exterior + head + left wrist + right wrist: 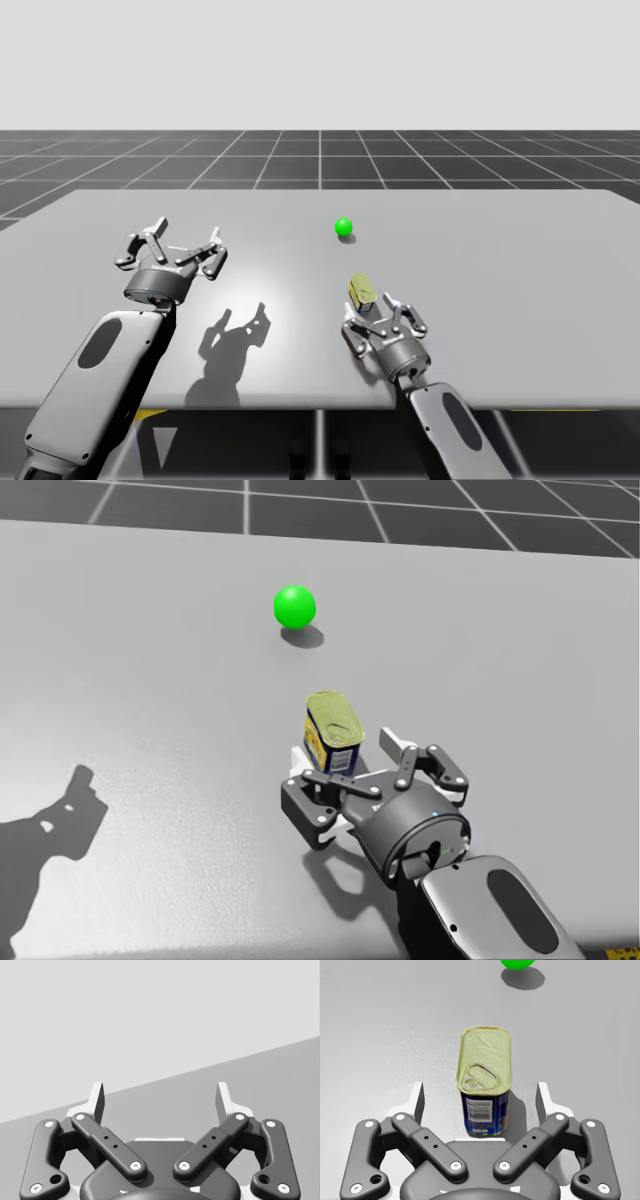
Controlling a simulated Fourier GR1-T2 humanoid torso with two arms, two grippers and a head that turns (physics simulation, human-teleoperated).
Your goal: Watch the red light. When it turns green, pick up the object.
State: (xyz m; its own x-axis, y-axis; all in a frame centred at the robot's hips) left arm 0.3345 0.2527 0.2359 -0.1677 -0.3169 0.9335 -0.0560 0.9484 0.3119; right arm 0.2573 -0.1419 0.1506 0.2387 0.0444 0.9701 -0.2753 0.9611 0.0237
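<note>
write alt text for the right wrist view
A blue rectangular can with a gold pull-tab lid stands upright between the open fingers of my right tool, touching neither. Ahead of it, a green light sits on the grey table.

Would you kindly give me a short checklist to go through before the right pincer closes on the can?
1. Light green: ok.
2. Blue rectangular can upright on the table: ok.
3. Can between the open fingers of the right pincer, with a gap on each side: ok.
4. Both fingers touching the can: not ok, not yet shut.
5. Left pincer open and well away from the can: ok.
6. Finger height against the can's walls: cannot tell.
</note>
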